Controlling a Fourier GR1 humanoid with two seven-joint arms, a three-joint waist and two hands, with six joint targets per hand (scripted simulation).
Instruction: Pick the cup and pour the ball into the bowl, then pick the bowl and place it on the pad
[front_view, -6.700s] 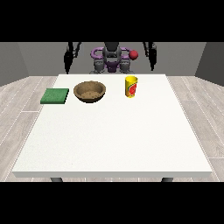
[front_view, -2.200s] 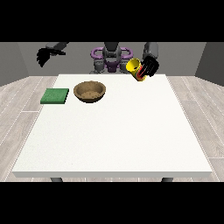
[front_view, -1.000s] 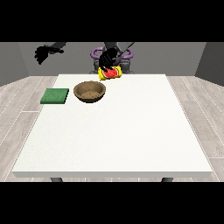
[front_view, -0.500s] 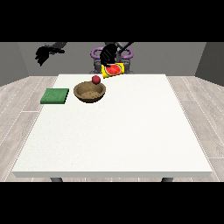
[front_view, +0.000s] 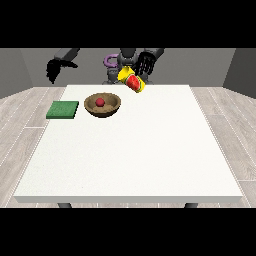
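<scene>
Front view: going left to right, the hand at the view's left (front_view: 54, 68) hangs raised off the table's far left corner, holding nothing, its fingers drooping apart. Below it and a little toward the camera lies one green pad (front_view: 63, 110). To the right of that hand and lower sits one brown bowl (front_view: 102, 104), and one red ball (front_view: 100, 102) now rests inside it; half a second ago the ball was only at the bowl's rim. So the pour looks done. Up and to the right of the bowl, the hand at the view's right (front_view: 144, 62) has let go of one yellow cup (front_view: 132, 81), which has swung away from the bowl and tilts just below that hand. I judge the bowl needs picking up next; the bowl is not yet on the pad. One white table (front_view: 150, 150) carries it all.
</scene>
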